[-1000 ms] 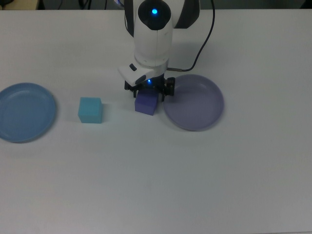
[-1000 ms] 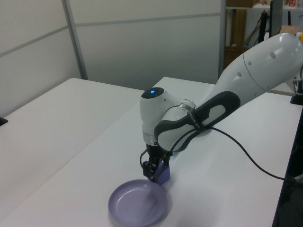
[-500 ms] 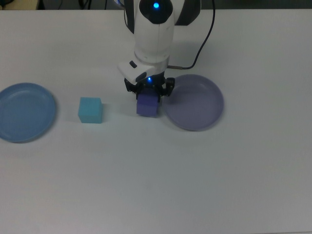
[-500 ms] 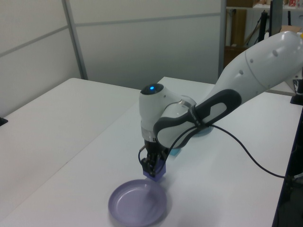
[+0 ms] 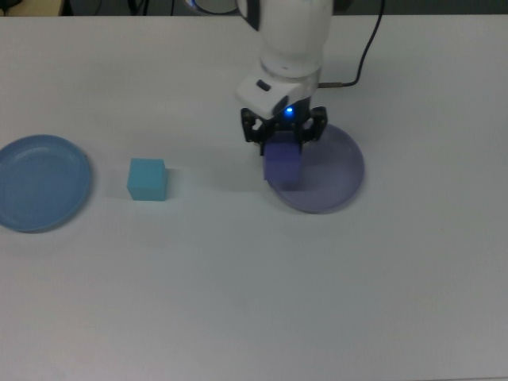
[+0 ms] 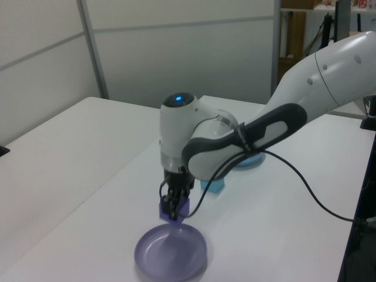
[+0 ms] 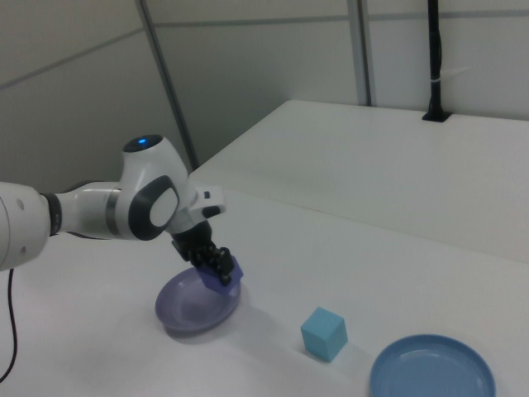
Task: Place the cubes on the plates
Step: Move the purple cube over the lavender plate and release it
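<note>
Since the earlier frame, the gripper [image 5: 283,136] has carried the purple cube [image 5: 282,166] off the table [image 5: 238,278] and over the near edge of the lavender plate [image 5: 333,171].

Detail: the fingers are clamped on the purple cube [image 7: 227,273], which hangs lifted above the lavender plate's [image 7: 186,310] rim, at the top view's left side of the plate; in the left view the cube [image 6: 175,208] sits clear of the plate [image 6: 170,254] below it. The cyan cube [image 5: 147,178] rests on the table between the two plates, nearer the blue plate [image 5: 40,182], which lies at the top view's far left.
</note>
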Tool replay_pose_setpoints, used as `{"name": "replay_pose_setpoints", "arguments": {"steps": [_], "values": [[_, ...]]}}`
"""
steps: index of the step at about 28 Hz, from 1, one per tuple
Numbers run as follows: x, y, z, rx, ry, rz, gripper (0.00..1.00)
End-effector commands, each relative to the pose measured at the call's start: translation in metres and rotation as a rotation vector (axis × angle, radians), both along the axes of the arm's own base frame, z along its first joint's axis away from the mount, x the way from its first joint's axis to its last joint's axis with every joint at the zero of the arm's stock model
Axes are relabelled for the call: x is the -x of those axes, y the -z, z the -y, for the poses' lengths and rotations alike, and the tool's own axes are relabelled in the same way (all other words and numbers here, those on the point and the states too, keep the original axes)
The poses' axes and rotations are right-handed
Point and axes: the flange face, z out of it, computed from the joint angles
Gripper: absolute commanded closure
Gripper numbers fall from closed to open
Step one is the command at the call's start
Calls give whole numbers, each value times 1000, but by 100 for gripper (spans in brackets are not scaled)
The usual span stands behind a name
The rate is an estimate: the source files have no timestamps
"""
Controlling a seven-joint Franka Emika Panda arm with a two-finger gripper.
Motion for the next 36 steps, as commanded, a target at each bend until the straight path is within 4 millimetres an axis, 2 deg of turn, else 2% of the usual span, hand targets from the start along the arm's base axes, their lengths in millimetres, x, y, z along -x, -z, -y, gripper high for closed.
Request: {"name": "replay_pose_setpoints", "arguments": {"steps": [1,4,7,10,15,17,21,25,26,29,30,35,36], "values": [[5,5,-26,26,-72,-18,100],[8,19,-38,30,-92,-39,98],[12,41,-54,51,-131,-67,96],[15,45,-62,72,-153,-66,89],[17,40,-63,74,-159,-64,37],[21,36,-68,81,-169,-72,0],[26,27,-74,88,-181,-67,0],[27,9,-72,85,-166,-49,0],[25,-6,-67,84,-151,-40,0],[18,-28,-48,92,-108,-48,0],[8,-38,-24,93,-59,-47,0],[-19,-55,47,88,55,-19,0],[-26,-55,80,87,106,-18,0]]}}
